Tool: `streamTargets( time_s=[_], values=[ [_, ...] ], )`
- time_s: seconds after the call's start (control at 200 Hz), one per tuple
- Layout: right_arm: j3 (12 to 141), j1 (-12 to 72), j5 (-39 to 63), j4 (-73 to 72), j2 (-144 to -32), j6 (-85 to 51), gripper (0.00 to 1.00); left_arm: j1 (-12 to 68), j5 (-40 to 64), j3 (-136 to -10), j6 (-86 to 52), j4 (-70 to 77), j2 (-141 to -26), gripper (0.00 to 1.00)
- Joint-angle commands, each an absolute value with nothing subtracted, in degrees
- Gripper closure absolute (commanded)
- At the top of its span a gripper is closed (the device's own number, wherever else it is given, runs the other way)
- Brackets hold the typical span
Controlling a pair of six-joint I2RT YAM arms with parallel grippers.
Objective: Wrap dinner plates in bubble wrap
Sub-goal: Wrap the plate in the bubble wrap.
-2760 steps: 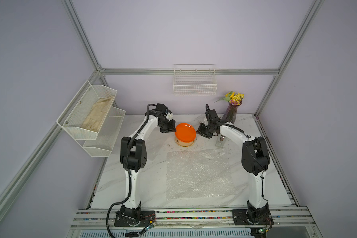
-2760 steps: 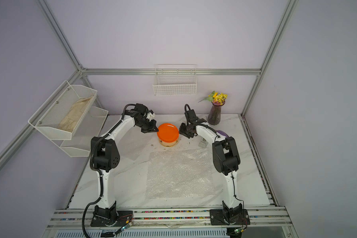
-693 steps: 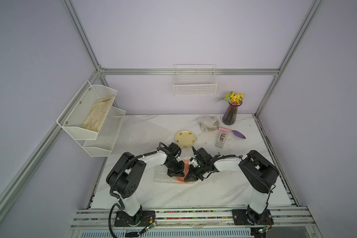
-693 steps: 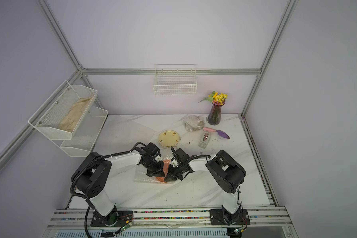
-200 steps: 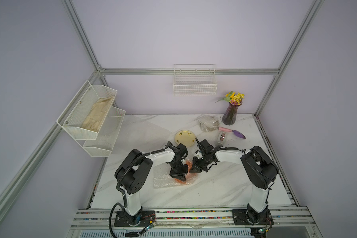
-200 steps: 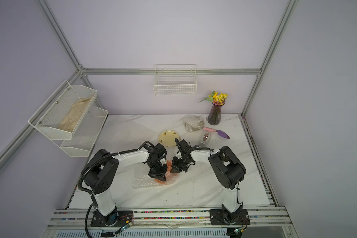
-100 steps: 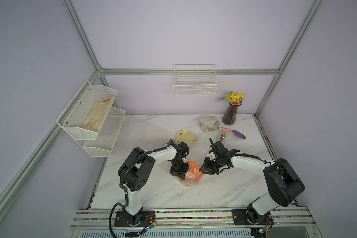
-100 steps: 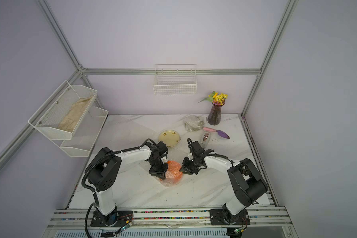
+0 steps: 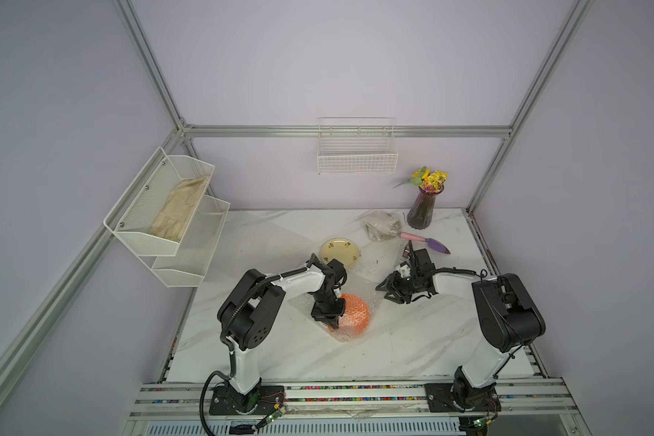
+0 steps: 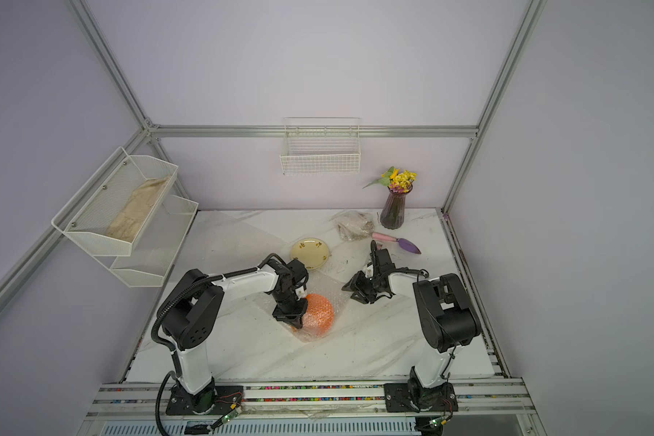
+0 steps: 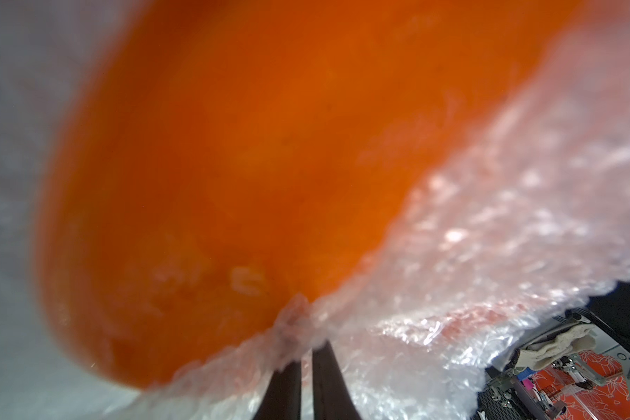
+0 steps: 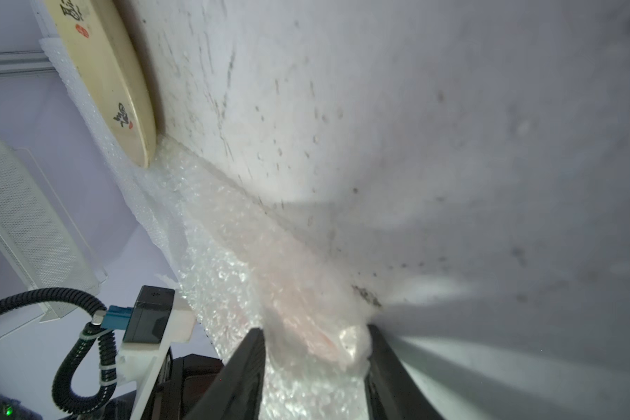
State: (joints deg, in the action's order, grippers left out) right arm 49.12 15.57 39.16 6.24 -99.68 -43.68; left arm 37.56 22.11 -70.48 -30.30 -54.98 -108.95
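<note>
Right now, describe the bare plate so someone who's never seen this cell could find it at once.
Start at the white wire basket on the back wall and drop down to the marble table. The cream plate lies flat there, near mid-table. Unlike the orange plate nearer the front, which is covered in bubble wrap, it is uncovered, pale with small dark marks.

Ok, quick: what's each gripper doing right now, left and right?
Left gripper: shut on the bubble wrap at the orange plate's rim.
Right gripper: open, bubble wrap lying loose between its jaws.
</note>
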Motion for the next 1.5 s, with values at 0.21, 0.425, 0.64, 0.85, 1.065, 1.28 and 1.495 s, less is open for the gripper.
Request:
streamTargets(
  time_s=[0.21, 0.425, 0.64, 0.85, 1.065, 1.28, 1.495],
  values=[
    [53.8, 16.7, 36.9, 9.7, -94.7, -35.8, 1.0, 37.1, 14.1, -71.3, -29.4, -57.2, -112.3, 0.9],
    [56.1, 26.5, 40.5, 12.8, -91.7, -34.3, 1.0, 37.2, 13.3, -71.2, -29.5, -56.8, -113.0, 0.91],
    [53.2, 37.8, 41.7, 9.7, -94.3, -40.4, 1.0, 37.2, 12.1, -70.8, -30.4, -56.5, -112.5, 0.92],
    [49.9, 43.0, 43.2, 6.6, -98.8, -44.0, 1.0, 37.1, 10.6, -71.1, -30.9, -56.5, -112.8, 0.92],
    [50.7, 43.9, 43.2, 10.9, -105.0, -43.4, 1.0, 36.3, 8.3, -73.7, -31.8, -56.9, -112.5, 0.92],
    [51.1, 44.0, 40.5, 17.5, -107.2, -41.7, 1.0, 35.9, 11.0, -82.1, -34.0, -60.0, -107.1, 0.87],
    [51.4, 44.0, 40.4, 18.5, -108.3, -42.0, 1.0, 38.7, 26.7, -80.4, -38.4, -55.5, -102.0, 0.82]
  ],
)
